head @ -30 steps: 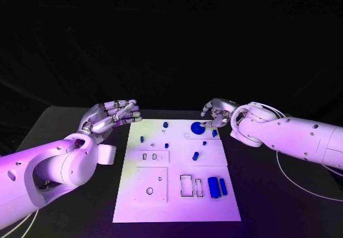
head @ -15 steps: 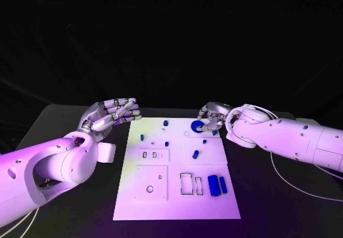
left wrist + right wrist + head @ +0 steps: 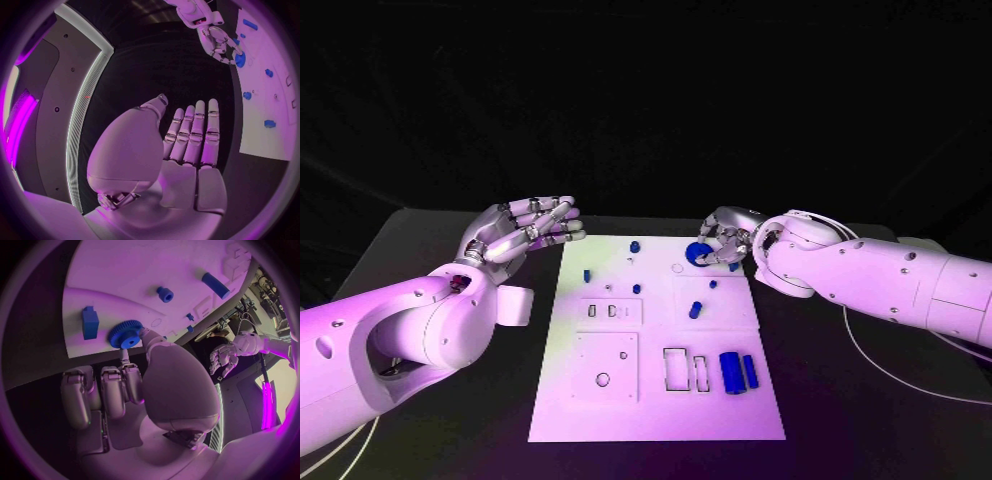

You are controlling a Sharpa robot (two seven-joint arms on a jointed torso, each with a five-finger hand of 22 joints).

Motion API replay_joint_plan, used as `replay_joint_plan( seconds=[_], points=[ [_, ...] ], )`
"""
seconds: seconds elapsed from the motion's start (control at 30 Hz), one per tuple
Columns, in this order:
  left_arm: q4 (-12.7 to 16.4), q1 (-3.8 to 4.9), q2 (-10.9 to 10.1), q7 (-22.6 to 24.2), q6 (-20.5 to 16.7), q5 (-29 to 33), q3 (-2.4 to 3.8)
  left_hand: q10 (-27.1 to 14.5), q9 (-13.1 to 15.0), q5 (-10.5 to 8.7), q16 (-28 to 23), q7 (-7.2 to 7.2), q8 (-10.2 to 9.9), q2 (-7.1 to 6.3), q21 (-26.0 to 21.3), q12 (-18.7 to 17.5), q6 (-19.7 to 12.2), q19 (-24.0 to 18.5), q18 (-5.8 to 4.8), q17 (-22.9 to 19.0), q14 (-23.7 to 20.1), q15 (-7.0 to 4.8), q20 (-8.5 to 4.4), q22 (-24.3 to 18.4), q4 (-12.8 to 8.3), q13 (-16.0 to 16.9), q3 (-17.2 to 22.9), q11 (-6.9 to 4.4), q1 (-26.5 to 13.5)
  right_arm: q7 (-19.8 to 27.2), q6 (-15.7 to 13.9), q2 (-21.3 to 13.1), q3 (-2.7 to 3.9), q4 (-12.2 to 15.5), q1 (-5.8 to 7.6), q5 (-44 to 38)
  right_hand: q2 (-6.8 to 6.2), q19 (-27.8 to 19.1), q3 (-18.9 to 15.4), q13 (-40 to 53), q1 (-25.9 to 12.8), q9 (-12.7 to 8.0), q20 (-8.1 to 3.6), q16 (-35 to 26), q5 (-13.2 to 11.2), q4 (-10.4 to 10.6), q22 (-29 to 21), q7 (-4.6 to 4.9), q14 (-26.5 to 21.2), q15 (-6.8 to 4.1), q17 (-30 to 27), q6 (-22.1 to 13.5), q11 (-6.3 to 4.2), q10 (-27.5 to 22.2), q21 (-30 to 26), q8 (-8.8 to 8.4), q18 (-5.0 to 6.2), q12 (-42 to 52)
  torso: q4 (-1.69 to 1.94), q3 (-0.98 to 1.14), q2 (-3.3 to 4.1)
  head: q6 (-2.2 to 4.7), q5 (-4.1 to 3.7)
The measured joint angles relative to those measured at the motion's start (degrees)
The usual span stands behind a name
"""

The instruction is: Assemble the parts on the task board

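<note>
The right robot hand pinches the blue gear at the upper right of the task board, fingertips directly on it. The left robot hand hovers spread off the board's upper left corner, well apart.

Left hand open with fingers straight and together, right hand pinching a blue gear over the white task board
</note>
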Motion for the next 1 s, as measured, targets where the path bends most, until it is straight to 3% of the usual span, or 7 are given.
replay_joint_plan(
  seconds=[0.23, 0.53, 1.0],
  points=[
    [0.0, 0.0, 0.0, 0.0, 0.0, 0.0, 0.0, 0.0, 0.0, 0.0, 0.0, 0.0, 0.0, 0.0, 0.0, 0.0, 0.0, 0.0, 0.0, 0.0, 0.0, 0.0, 0.0, 0.0, 0.0, 0.0, 0.0, 0.0, 0.0, -0.1, 0.3, 0.1, 0.07, -0.6, -0.03, -0.1, 0.51, 0.0, 0.0, 0.0, 0.7, 0.1, 0.0, 0.0, 0.0, 0.0, 0.0, -0.21, 0.0, 0.0, 0.0, 0.2, -0.01, 0.0, 0.0, 0.45, 0.0, 0.2, -0.01, 0.03, 0.01, -0.01, 0.04],
    [-0.1, 0.0, -0.1, 0.0, 0.0, 0.0, 0.0, 0.0, 0.0, 0.0, 0.0, 0.0, 0.0, 0.0, 0.0, 0.0, 0.0, 0.0, 0.0, 0.0, 0.0, 0.0, 0.0, 0.0, 0.0, 0.0, 0.0, 0.0, 0.0, -0.2, 0.6, -0.1, 0.12, -0.6, 0.02, -0.7, 0.33, 0.0, 1.9, 0.0, 2.0, -0.2, 0.0, 0.2, 2.5, -0.6, 0.0, 0.01, 0.0, 0.0, 0.0, 0.4, -0.01, 0.4, 0.0, 0.88, 0.0, 0.9, -0.08, 0.1, 0.04, -0.25, 0.08],
    [-0.1, 0.0, -0.1, -0.1, 0.0, 0.0, 0.0, 0.0, 0.0, 0.0, 0.0, 0.0, 0.0, 0.0, 0.0, 0.0, 0.0, 0.1, 0.0, 0.0, 0.0, 0.0, 0.15, 0.0, 0.0, 0.0, 0.0, 0.0, 0.0, -0.3, 0.6, 0.1, 0.17, -0.4, -0.03, -1.8, 0.53, 0.0, 2.4, 0.0, 2.2, -0.3, 0.0, 0.2, 2.8, -0.6, 0.0, -0.15, 0.0, 0.0, 0.0, 1.0, -0.01, 0.4, 0.0, 0.89, 0.0, 1.3, -0.06, 0.1, 0.05, -0.35, -0.25]
  ],
)
